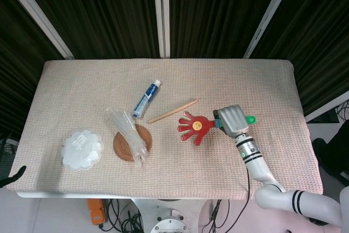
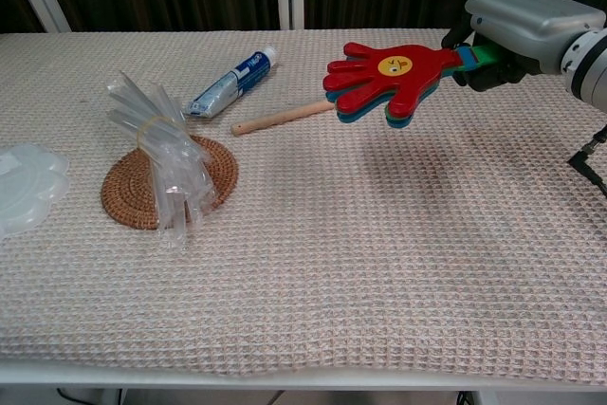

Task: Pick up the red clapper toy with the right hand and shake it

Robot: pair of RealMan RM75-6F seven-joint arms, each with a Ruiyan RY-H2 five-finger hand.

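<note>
Right hand (image 1: 231,120) grasping the clapper (image 1: 194,126) by its handle, fingers wrapped around the green grip. The grip's ringed end sticks out at the hand's 3 o'clock in the head view. The clapper's red palm extends toward 9 o'clock from the hand and lies roughly flat, face up, with blue and green leaves stacked beneath it in the chest view. It is held off the cloth (image 1: 180,167); a faint shadow on the weave below it in the chest view supports this. A grasp at the handle end leaves the palm leaves free to swing and slap together, which a shake requires. The pick-up thus appears done and the clapper is being lowered toward the cloth. Only the left hand's black tip shows, at the lower-left edge of the head view.

Other items on the cloth: a stick (image 1: 173,111) at the clapper's 11 o'clock, near but apart from it; a tube (image 1: 147,98) at about 10 o'clock; a bundle of clear wrappers (image 1: 128,132) lying across a woven coaster (image 1: 124,147) at 9 o'clock; a white lid (image 1: 82,149) farther toward 9 o'clock, well apart.
</note>
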